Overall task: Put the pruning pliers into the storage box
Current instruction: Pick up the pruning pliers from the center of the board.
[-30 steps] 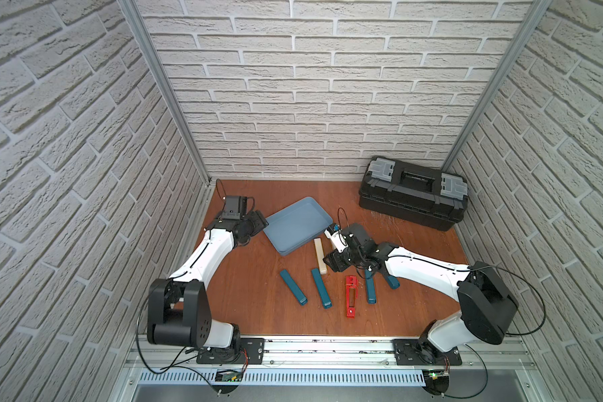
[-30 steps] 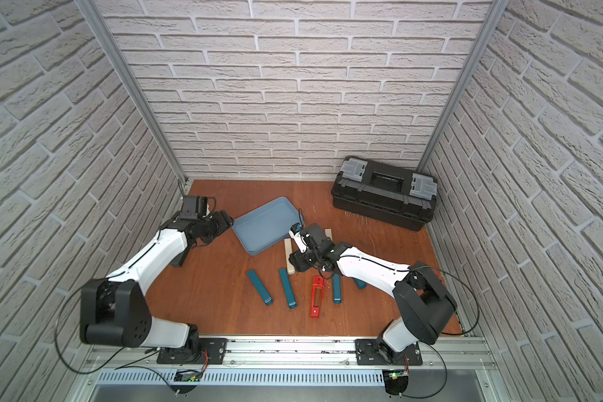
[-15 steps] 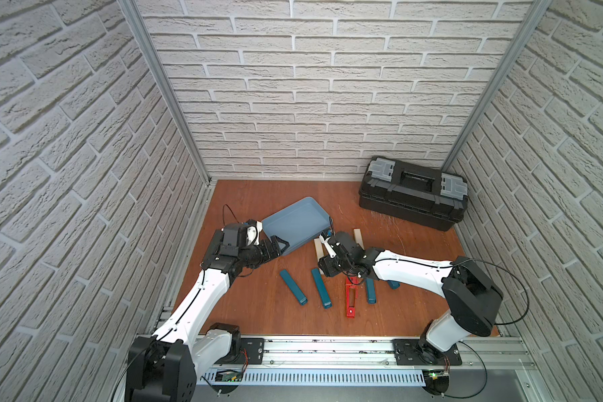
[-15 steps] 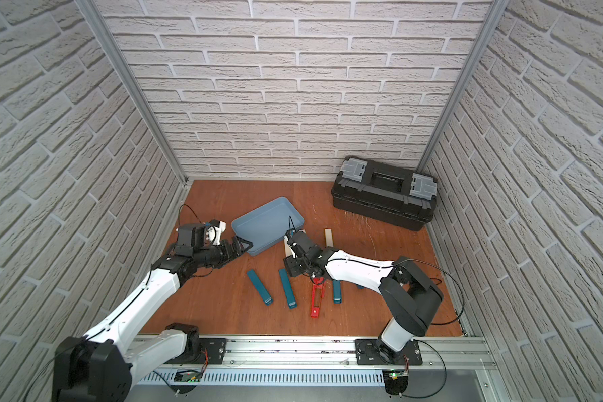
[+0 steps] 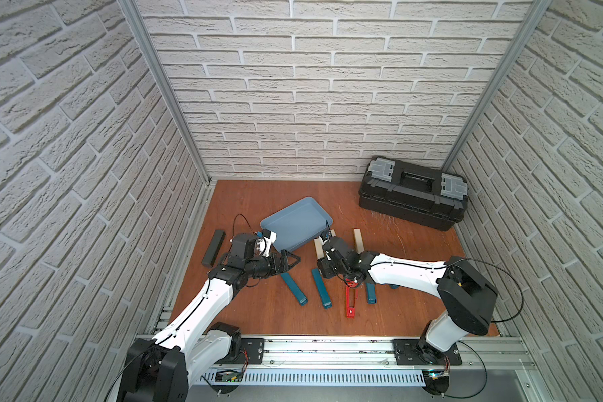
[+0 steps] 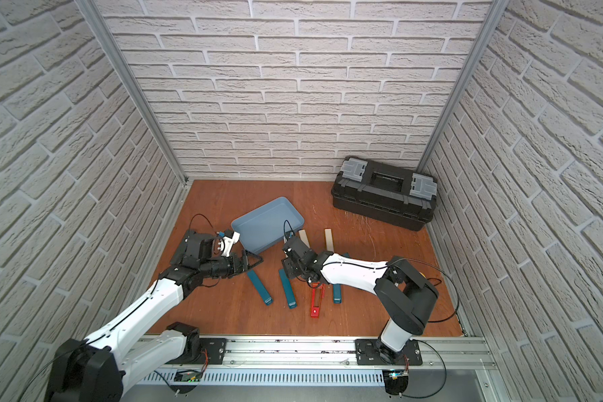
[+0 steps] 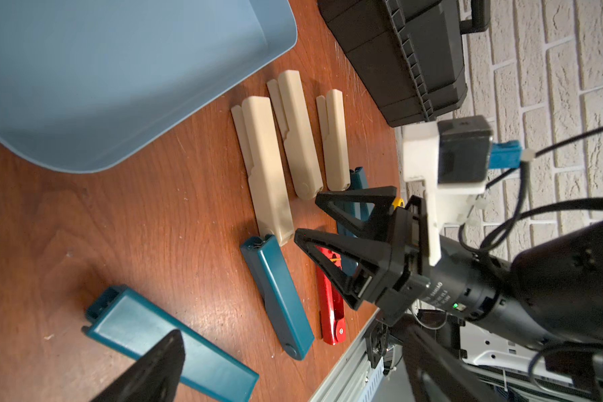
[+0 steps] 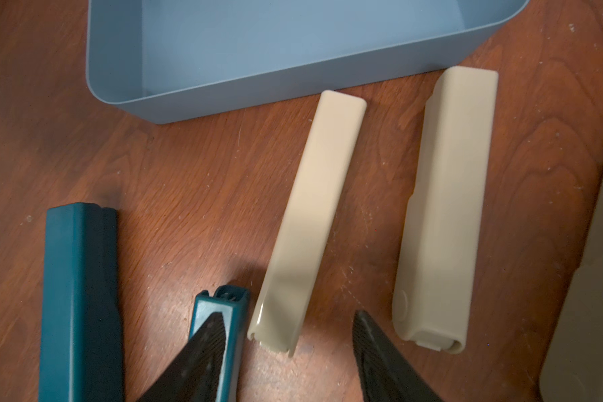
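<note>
Arm [image 5: 404,275] outstretched, right hand [image 8: 289,314] straddling beige pliers [image 8: 310,215].

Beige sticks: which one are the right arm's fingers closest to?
The beige stick whose end nearly meets a teal stick. That end lies between the open right fingers; the middle beige stick and the far one lie outside them.

Both top views: bright, even overhead light; soft shadows beneath the arms; brick walls [image 5: 84,139] bowed by wide-angle distortion toward the edges. Wrist views: dimmer and warmer, with a pale sheen on the desk [image 7: 188,222] and the nearest fingers [image 8: 195,362] out of focus.
</note>
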